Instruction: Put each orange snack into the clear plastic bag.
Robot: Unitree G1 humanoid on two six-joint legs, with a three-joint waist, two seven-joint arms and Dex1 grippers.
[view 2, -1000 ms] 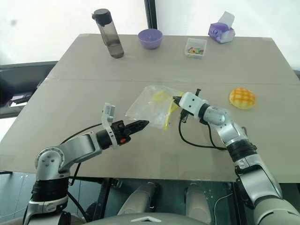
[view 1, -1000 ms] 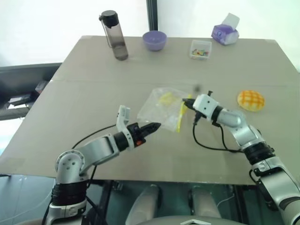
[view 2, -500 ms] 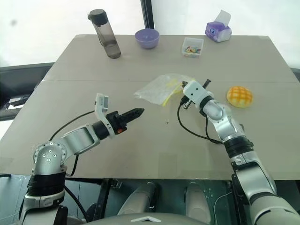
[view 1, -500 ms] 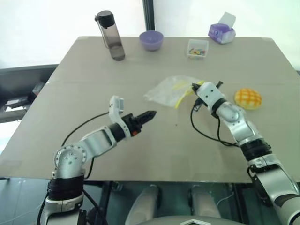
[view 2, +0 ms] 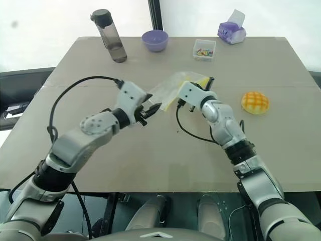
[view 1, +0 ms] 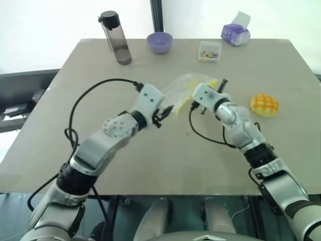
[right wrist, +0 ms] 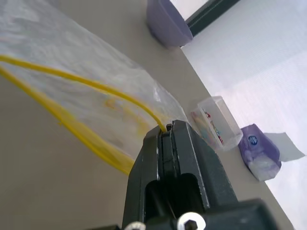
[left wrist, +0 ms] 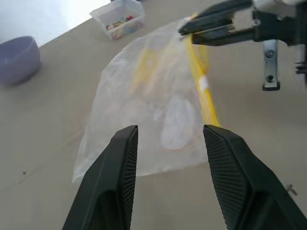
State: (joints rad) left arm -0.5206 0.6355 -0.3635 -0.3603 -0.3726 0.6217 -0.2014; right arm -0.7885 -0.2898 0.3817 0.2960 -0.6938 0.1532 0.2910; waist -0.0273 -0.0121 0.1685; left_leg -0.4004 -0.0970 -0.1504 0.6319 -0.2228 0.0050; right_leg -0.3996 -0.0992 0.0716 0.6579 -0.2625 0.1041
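The orange snack (view 1: pixel 264 104), round with a criss-cross top, lies alone on the table's right side. The clear plastic bag (left wrist: pixel 153 96), with its yellow strip, hangs tilted near the table's middle. My right gripper (right wrist: pixel 168 132) is shut on the bag's yellow edge and holds that end up. My left gripper (left wrist: pixel 169 132) stands open just in front of the bag's lower edge, one finger to each side, with nothing between them. In the left eye view the left gripper (view 1: pixel 168 109) is just left of the bag (view 1: pixel 185 86).
Along the far edge stand a dark bottle (view 1: pixel 114 31), a purple bowl (view 1: pixel 159 42), a small clear box of colourful bits (view 1: pixel 209 51) and a purple tissue pack (view 1: pixel 235 34). Black cables loop from both wrists over the table (view 1: pixel 150 165).
My left gripper has opened, rolled over and moved up and forward to the bag. My right gripper has lifted the bag's edge and carried it forward.
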